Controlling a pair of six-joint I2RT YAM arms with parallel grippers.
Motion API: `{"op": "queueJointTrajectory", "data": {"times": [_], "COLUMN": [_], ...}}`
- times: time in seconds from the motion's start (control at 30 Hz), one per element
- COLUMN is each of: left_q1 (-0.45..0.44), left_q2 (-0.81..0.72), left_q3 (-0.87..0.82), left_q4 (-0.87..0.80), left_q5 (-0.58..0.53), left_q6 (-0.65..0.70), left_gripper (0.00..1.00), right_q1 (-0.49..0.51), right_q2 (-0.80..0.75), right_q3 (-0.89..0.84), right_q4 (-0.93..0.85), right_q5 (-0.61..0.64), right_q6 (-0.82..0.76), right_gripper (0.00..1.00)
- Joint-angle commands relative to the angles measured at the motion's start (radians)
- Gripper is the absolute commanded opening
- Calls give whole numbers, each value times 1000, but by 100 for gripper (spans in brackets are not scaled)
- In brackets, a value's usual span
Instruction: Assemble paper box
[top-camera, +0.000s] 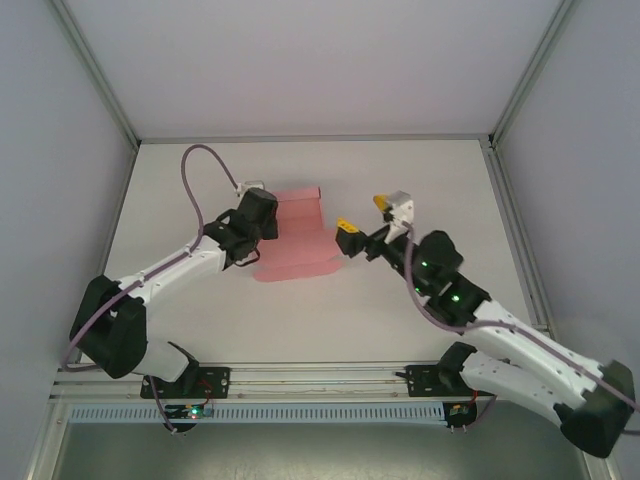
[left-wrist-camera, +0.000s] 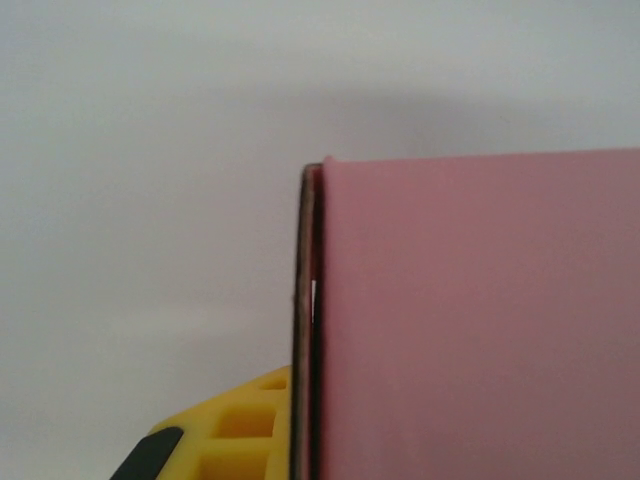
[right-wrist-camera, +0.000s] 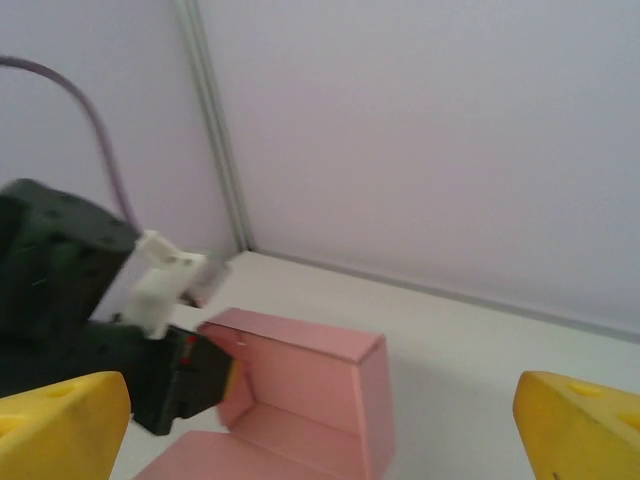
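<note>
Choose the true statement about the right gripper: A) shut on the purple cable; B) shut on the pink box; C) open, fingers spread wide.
C: in the right wrist view the right gripper has its yellow fingers far apart, and the paper box ahead of the gap is not clamped.

Bare surface beyond paper box gives open approach; left pincer, clamped on it, blocks its left side.

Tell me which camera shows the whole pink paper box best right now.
Top external: the paper box shows nearly whole, flat flaps near, folded walls far. Right wrist gives the raised walls close, bottom cropped. Left wrist gives one pink panel and its edge, very close.
</note>
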Motion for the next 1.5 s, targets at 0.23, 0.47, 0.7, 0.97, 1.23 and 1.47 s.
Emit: {"op": "queueJointTrajectory", "data": {"times": [0.23,0.47,0.7,0.97,1.23,1.47], "left_q1": [-20,-155,-240,-313,-367,-376], "left_q2": [92,330,619,738,799,743], "left_q3": [322,454,657,647,604,641], "left_q4": [-594,-724,-782,-600,-427,-455], "left_q5": [459,119,16,-104,-242,-204], "left_q6": [981,1139,1134,1211,1216,1186], "left_gripper": [3,1,0,0,11,33], "right_q1": [-149,-213,-239,-264,-283,-302], "right_q2": [-325,-415,-408,-410,-426,-434], "right_q3": [-93,-124,-129,-136,-156,-162], "right_q4": [-418,-529,-545,-555,-563,-574], "right_q5": [93,92,89,85,73,49], "right_q6": [172,224,240,239,247,264], "right_gripper": [98,98,98,98,98,98]}}
